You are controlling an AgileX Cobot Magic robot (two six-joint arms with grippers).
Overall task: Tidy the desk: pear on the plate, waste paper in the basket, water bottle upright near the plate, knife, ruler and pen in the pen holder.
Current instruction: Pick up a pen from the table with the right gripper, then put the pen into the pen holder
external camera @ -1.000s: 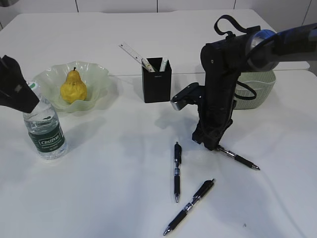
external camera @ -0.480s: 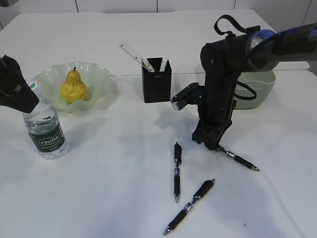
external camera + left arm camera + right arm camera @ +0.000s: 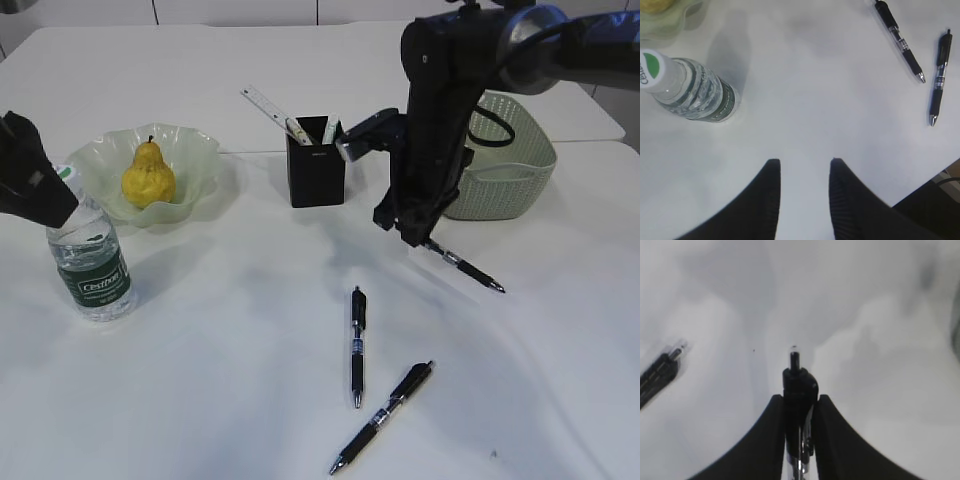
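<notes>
Right gripper (image 3: 418, 238) is clamping a black pen (image 3: 462, 267), center-right. Left gripper (image 3: 804, 172) is hanging open, empty, at the left edge. Pear (image 3: 148, 174) is sitting on plate (image 3: 200, 160), bottle (image 3: 90, 257) upright, ruler (image 3: 265, 105) in holder (image 3: 316, 165). Two pens (image 3: 357, 340) are waiting at bottom center.

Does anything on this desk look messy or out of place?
Two black pens lie loose on the desk at different angles, far from the pen holder. A third pen dangles slanted from the right pincer. Nothing looks spilled or broken.
</notes>
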